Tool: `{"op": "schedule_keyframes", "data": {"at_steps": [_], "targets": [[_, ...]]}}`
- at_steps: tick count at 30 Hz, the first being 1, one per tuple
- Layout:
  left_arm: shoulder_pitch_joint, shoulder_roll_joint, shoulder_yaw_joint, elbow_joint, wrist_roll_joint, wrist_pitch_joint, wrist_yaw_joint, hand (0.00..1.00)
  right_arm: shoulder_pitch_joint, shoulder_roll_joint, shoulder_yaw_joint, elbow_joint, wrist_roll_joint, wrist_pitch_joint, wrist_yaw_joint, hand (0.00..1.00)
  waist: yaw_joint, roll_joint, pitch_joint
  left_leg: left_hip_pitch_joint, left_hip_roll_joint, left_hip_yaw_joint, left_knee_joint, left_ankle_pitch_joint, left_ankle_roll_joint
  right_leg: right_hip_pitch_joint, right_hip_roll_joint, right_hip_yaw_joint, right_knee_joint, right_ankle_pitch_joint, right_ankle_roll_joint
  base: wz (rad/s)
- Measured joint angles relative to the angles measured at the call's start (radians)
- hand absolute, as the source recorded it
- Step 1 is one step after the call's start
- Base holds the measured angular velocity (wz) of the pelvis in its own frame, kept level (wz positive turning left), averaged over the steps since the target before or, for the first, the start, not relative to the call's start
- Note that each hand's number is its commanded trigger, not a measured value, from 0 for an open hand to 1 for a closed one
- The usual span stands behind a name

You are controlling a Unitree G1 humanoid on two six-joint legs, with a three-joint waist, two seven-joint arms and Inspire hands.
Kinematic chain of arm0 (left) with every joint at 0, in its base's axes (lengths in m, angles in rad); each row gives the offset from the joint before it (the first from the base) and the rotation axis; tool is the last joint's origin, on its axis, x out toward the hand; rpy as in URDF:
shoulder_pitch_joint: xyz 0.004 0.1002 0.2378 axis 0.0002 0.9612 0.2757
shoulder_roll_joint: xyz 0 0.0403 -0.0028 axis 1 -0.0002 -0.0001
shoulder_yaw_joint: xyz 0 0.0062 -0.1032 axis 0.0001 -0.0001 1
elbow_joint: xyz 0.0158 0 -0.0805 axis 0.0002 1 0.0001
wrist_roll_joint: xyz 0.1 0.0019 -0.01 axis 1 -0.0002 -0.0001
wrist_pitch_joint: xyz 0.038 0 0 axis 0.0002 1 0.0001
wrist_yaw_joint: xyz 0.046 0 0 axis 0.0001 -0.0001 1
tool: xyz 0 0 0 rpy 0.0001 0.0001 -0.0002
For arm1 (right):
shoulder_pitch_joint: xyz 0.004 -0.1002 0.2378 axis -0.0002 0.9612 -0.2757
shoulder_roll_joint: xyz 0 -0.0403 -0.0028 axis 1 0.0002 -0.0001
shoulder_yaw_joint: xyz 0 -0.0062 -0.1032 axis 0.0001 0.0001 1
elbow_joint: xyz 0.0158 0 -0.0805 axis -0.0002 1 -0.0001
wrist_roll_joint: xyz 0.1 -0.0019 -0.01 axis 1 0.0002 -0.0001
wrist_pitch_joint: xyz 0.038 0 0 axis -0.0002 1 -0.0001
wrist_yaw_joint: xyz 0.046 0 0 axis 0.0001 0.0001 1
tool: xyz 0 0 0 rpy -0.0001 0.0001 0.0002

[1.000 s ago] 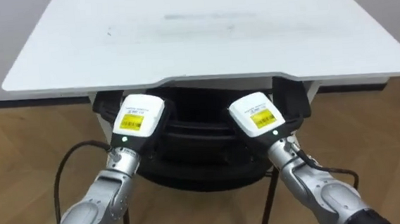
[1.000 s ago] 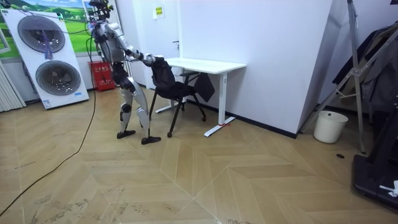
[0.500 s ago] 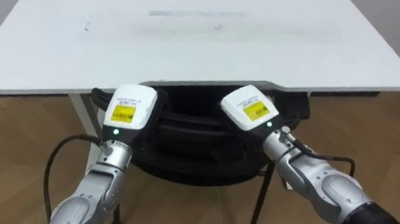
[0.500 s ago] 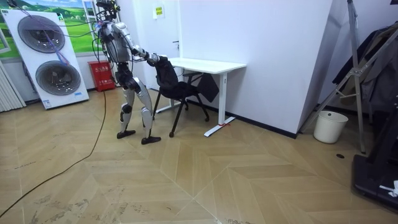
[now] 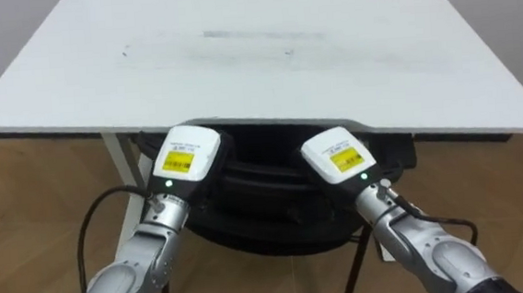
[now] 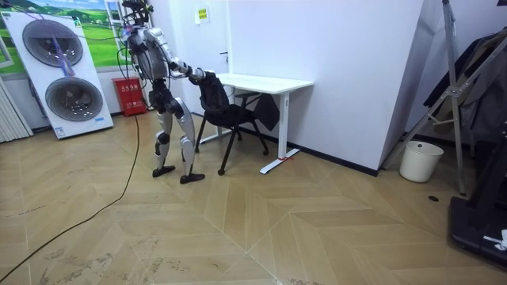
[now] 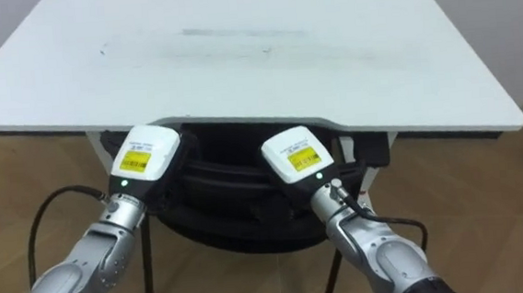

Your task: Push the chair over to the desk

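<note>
A black chair [image 5: 265, 197] stands in front of me with its seat partly under the white desk [image 5: 256, 64]. My left hand [image 5: 186, 156] and right hand [image 5: 338, 155] rest side by side against the top of its backrest, backs towards me. In the room view I stand at the room view's left of the chair [image 6: 226, 111], leaning forward with both arms stretched to its back, and the desk [image 6: 265, 81] is just beyond it.
The desk's white leg [image 5: 119, 156] stands left of the chair. A wall runs behind the desk. In the room view a washing-machine panel [image 6: 59, 75] stands behind me, and a white bin [image 6: 417, 161] and a dark rack [image 6: 471, 87] stand far right.
The chair has slid further under the desk, towards the room view's right. I have stepped after it with both hands still on its back. The eye view shifted with me.
</note>
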Motion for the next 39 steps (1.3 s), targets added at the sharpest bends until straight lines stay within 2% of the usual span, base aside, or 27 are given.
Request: {"op": "schedule_keyframes", "data": {"at_steps": [1, 4, 7, 15, 17, 19, 20, 21, 24, 26, 27, 28, 31, 32, 33, 34, 36, 38, 39], "targets": [[0.002, 0.0, 0.0, -0.006, 0.0, 0.005, 0.0, 0.0, 0.0, 0.0, -0.001, -0.003, 0.0, 0.0, 0.0, 0.0, 0.001, -0.001, -0.0004, 0.0, -0.003, 0.005, -0.003, 0.001, 0.002, 0.0, 0.0, 0.005, -0.009, 0.008, 0.002, -0.04], [0.007, -0.007, 0.001, -0.024, -0.008, 0.032, -0.012, 0.0, 0.0, 0.003, -0.008, -0.012, 0.015, 0.001, 0.018, 0.0, 0.001, -0.001, -0.0078, -0.001, -0.007, 0.006, -0.014, 0.004, 0.008, 0.002, -0.001, 0.007, -0.027, 0.018, 0.008, -0.01], [0.008, -0.021, 0.003, -0.032, -0.086, 0.059, -0.02, 0.0, 0.0, 0.004, -0.016, -0.014, 0.069, 0.006, 0.033, 0.0, 0.005, -0.001, -0.0088, 0.0, -0.01, 0.005, -0.02, 0.007, 0.013, 0.009, -0.001, 0.006, -0.044, 0.029, 0.012, 0.01], [0.009, -0.024, 0.003, -0.068, -0.255, 0.068, -0.033, 0.0, 0.0, 0.009, -0.04, -0.017, 0.173, 0.009, 0.049, 0.0, 0.003, 0.0, -0.0087, 0.0, -0.019, 0.006, -0.035, 0.016, 0.021, 0.016, -0.003, 0.008, -0.074, 0.049, 0.019, 0.0], [0.014, -0.024, 0.018, -0.082, -0.285, 0.068, -0.037, 0.0, 0.001, 0.009, -0.057, -0.025, 0.183, -0.005, 0.05, 0.0, 0.0, 0.003, -0.007, -0.002, -0.019, 0.007, -0.035, 0.016, 0.021, 0.014, -0.003, 0.01, -0.075, 0.049, 0.02, 0.0], [0.059, -0.025, 0.066, -0.15, -0.35, 0.057, -0.04, 0.0, 0.028, 0.009, -0.104, -0.078, 0.188, -0.034, 0.049, 0.0, -0.016, 0.003, -0.0063, -0.006, -0.018, 0.006, -0.036, 0.017, 0.021, 0.009, -0.002, 0.009, -0.075, 0.049, 0.02, 0.0], [0.084, -0.026, 0.115, -0.185, -0.389, 0.054, -0.04, 0.0, 0.061, 0.008, -0.157, -0.141, 0.21, -0.046, 0.048, 0.0, -0.017, 0.003, -0.0063, -0.006, -0.017, 0.006, -0.036, 0.017, 0.021, 0.009, -0.002, 0.01, -0.075, 0.049, 0.02, 0.0], [0.09, -0.026, 0.144, -0.195, -0.401, 0.055, -0.04, 0.0, 0.071, 0.001, -0.169, -0.16, 0.212, -0.057, 0.048, 0.0, -0.017, 0.003, -0.0063, -0.006, -0.017, 0.007, -0.036, 0.017, 0.021, 0.008, -0.002, 0.01, -0.075, 0.049, 0.02, 0.0], [0.117, -0.027, 0.273, -0.25, -0.438, 0.054, -0.017, 0.0, 0.124, -0.043, -0.218, -0.23, 0.225, -0.114, 0.048, 0.0, -0.022, 0.0, -0.0061, -0.011, -0.02, 0.004, -0.033, 0.018, 0.023, 0.006, -0.005, 0.011, -0.075, 0.05, 0.021, 0.03], [0.178, -0.026, 0.383, -0.331, -0.464, 0.048, 0.019, 0.0, 0.197, -0.1, -0.291, -0.363, 0.241, -0.17, 0.028, 0.0, -0.044, 0.0, -0.006, -0.018, -0.02, 0.002, -0.033, 0.019, 0.024, 0.006, -0.004, 0.007, -0.089, 0.054, 0.024, 0.03], [0.19, -0.026, 0.407, -0.355, -0.49, 0.045, 0.049, 0.0, 0.202, -0.113, -0.31, -0.39, 0.256, -0.178, -0.003, 0.0, -0.051, 0.0, -0.0063, -0.019, -0.02, 0.003, -0.031, 0.019, 0.025, 0.005, -0.004, 0.008, -0.09, 0.055, 0.024, 0.0], [0.194, -0.03, 0.455, -0.404, -0.543, 0.031, 0.106, 0.0, 0.201, -0.107, -0.392, -0.438, 0.306, -0.173, -0.083, 0.0, -0.057, -0.001, -0.0072, -0.018, -0.02, 0.005, -0.03, 0.019, 0.025, 0.006, -0.003, 0.01, -0.092, 0.056, 0.024, -0.07], [0.198, -0.019, 0.545, -0.543, -0.675, -0.063, 0.213, 0.0, 0.199, -0.1, -0.639, -0.546, 0.494, -0.164, -0.27, 0.0, -0.049, 0.007, -0.0108, 0.011, -0.017, 0.029, -0.038, 0.019, 0.025, 0.031, 0.005, 0.023, -0.114, 0.058, 0.029, -0.14], [0.215, -0.019, 0.587, -0.59, -0.703, -0.082, 0.25, 0.0, 0.201, -0.101, -0.727, -0.573, 0.555, -0.164, -0.322, 0.0, -0.046, 0.012, -0.0105, 0.028, -0.016, 0.05, -0.041, 0.019, 0.025, 0.041, 0.008, 0.035, -0.117, 0.057, 0.03, -0.23], [0.229, -0.018, 0.607, -0.61, -0.714, -0.087, 0.271, 0.0, 0.207, -0.101, -0.766, -0.582, 0.585, -0.165, -0.347, 0.0, -0.047, 0.014, -0.0107, 0.032, -0.016, 0.06, -0.042, 0.019, 0.025, 0.045, 0.009, 0.038, -0.119, 0.055, 0.034, -0.2], [0.262, -0.018, 0.64, -0.628, -0.715, -0.104, 0.311, 0.0, 0.233, -0.102, -0.833, -0.593, 0.652, -0.167, -0.395, 0.0, -0.049, 0.018, -0.0184, 0.035, -0.017, 0.065, -0.045, 0.019, 0.025, 0.046, 0.009, 0.04, -0.121, 0.051, 0.039, -0.14], [0.309, -0.019, 0.674, -0.633, -0.768, -0.117, 0.355, 0.0, 0.298, -0.096, -0.903, -0.618, 0.789, -0.166, -0.452, 0.0, -0.048, 0.023, -0.017, 0.049, -0.016, 0.086, -0.058, 0.019, 0.025, 0.047, 0.014, 0.056, -0.123, 0.047, 0.046, -0.19], [0.361, -0.02, 0.694, -0.632, -0.875, -0.115, 0.417, 0.0, 0.38, -0.058, -0.942, -0.629, 0.973, -0.163, -0.516, 0.0, -0.056, 0.025, -0.0151, 0.051, -0.015, 0.089, -0.067, 0.015, 0.029, 0.042, 0.017, 0.059, -0.123, 0.046, 0.049, -0.08], [0.37, -0.02, 0.695, -0.628, -0.901, -0.116, 0.43, 0.0, 0.397, -0.051, -0.944, -0.629, 1.018, -0.163, -0.528, 0.0, -0.06, 0.026, -0.0126, 0.051, -0.014, 0.09, -0.069, 0.013, 0.031, 0.041, 0.018, 0.059, -0.123, 0.046, 0.049, 0.0]]}}
